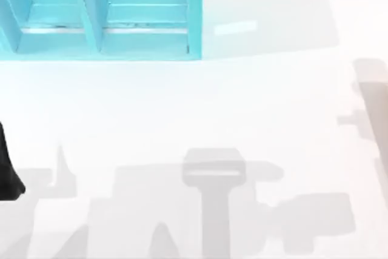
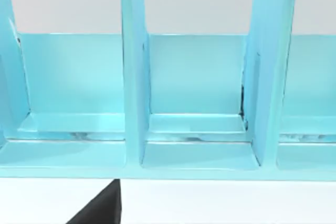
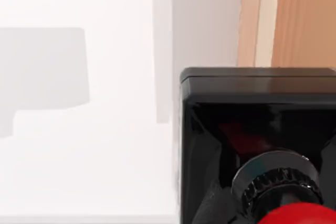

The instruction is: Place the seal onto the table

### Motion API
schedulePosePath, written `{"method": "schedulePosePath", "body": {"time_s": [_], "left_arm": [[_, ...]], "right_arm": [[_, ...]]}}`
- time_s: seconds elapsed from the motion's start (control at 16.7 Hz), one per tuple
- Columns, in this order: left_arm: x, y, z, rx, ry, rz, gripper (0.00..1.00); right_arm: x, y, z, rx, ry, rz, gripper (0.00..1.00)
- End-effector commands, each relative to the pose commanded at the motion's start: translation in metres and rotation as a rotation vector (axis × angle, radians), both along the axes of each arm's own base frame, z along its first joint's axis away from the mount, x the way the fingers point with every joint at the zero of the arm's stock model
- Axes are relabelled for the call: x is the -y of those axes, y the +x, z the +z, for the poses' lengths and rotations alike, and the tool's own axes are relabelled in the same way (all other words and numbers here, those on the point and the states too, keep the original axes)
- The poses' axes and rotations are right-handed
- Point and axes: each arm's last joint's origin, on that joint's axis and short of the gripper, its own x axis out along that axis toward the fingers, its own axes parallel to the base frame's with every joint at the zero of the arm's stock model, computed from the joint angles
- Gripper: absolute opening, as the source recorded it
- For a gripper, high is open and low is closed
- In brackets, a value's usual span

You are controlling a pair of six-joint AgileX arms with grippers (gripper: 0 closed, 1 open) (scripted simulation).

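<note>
With right fingers (image 3: 207, 209) pinched on the seal (image 3: 257, 108), holds it above the bench (image 3: 79, 156); looks light, rigid; likely grips neck, not slippery knob.

**Seal close to the right wrist camera, table bare and white**

The seal (image 3: 262, 145) shows in the right wrist view: a glossy black square block base, a dark ribbed collar above it and the rim of a red round knob. Whether its base touches the surface cannot be told. The table (image 1: 182, 107) is a flat, plain white, matte surface, crossed by soft grey shadows.
</note>
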Motion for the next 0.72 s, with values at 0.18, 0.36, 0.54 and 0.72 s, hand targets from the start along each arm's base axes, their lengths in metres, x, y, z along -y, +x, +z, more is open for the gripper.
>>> {"method": "schedulePosePath", "body": {"time_s": [0.18, 0.36, 0.54, 0.72], "left_arm": [[0.0, 0.0, 0.0, 0.0, 0.0, 0.0, 1.0], [0.0, 0.0, 0.0, 0.0, 0.0, 0.0, 1.0], [0.0, 0.0, 0.0, 0.0, 0.0, 0.0, 1.0], [0.0, 0.0, 0.0, 0.0, 0.0, 0.0, 1.0]], "right_arm": [[-0.001, 0.0, 0.001, 0.001, 0.0, 0.0, 0.0], [-0.004, 0.004, -0.001, -0.002, 0.002, -0.004, 0.0], [-0.033, 0.029, -0.01, -0.006, -0.001, 0.0, 0.0], [-0.088, 0.06, -0.031, -0.018, -0.006, 0.006, 0.0]]}}
